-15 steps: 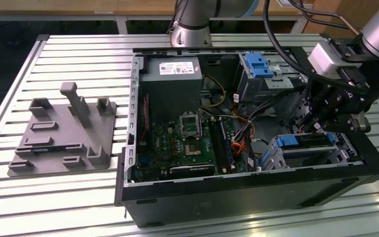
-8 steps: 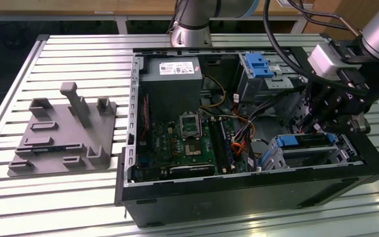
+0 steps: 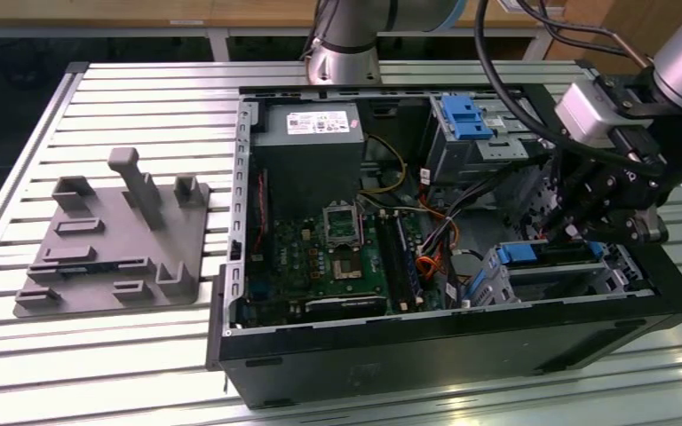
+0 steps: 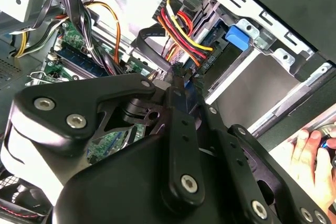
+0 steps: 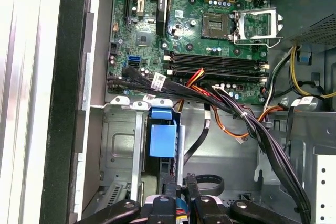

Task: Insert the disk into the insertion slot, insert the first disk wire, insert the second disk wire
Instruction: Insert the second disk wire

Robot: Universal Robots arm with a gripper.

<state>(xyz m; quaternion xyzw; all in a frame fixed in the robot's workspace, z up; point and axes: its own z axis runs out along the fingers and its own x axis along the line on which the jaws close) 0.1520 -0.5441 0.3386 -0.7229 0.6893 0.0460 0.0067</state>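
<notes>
disk (image 3: pixel 539 254) seated in insertion slot (image 3: pixel 578 271) | gripper (image 4: pixel 178 77) closed on a wire connector at the disk's rear | wire insertion judged underway, completion not confirmable

- The gripper (image 5: pixel 176 203) hangs over the insertion slot (image 5: pixel 126 150).
- The disk (image 5: pixel 163 135) sits in that slot, blue carrier showing.
- A green motherboard (image 5: pixel 199 35) lies beyond, with black cables (image 5: pixel 247 119) crossing.

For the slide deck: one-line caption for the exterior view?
Gripper lowered inside the open computer case, just above the disk seated in the insertion slot.
</notes>
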